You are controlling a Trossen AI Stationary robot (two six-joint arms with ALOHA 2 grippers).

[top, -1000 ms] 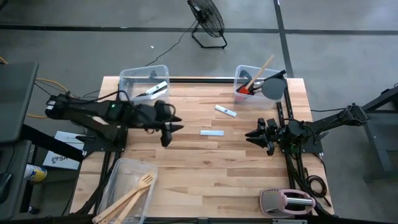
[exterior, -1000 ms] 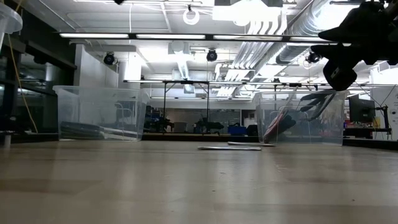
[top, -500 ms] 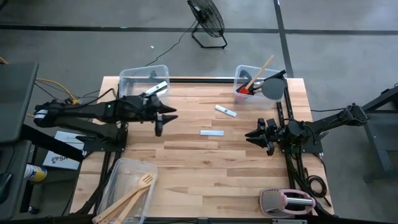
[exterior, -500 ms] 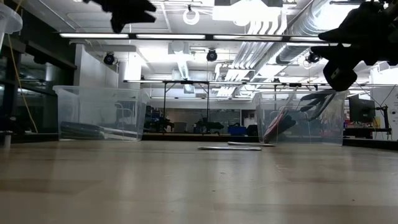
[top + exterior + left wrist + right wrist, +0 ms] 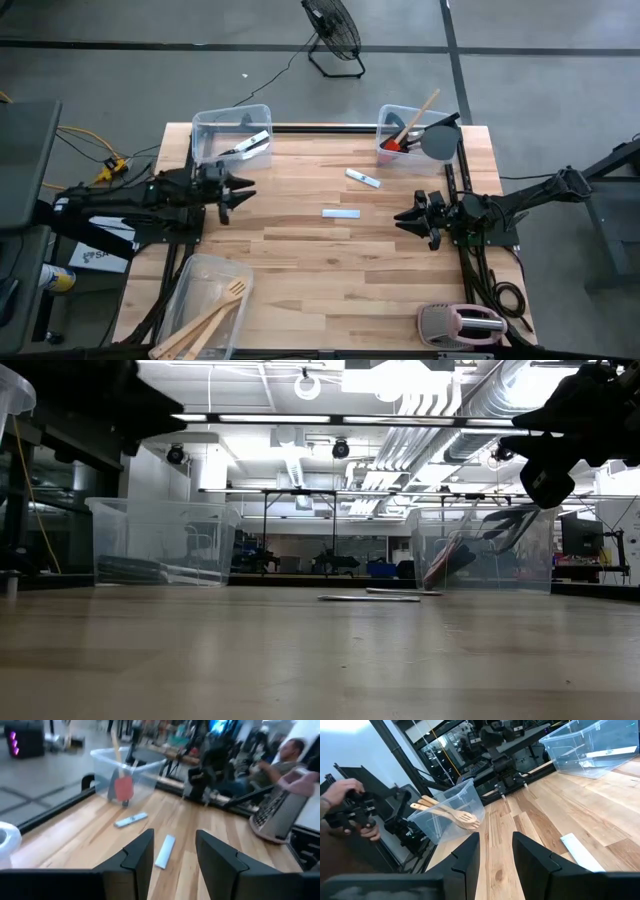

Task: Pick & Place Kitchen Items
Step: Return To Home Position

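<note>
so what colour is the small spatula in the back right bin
Red. The spatula shows best in the high view, inside the bin.

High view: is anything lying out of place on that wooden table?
Two things lie loose on the wooden table, outside the clear plastic bins: a slim white utensil, askew, and a second white utensil near it. The other utensils sit in bins. Nothing looks spilled or broken.

Three clear bins (image 5: pixel 215 135) (image 5: pixel 383 122) (image 5: pixel 200 275), two loose white utensils (image 5: pixel 363 178) (image 5: pixel 341 213) between them, and one grater (image 5: pixel 462 325).
</note>
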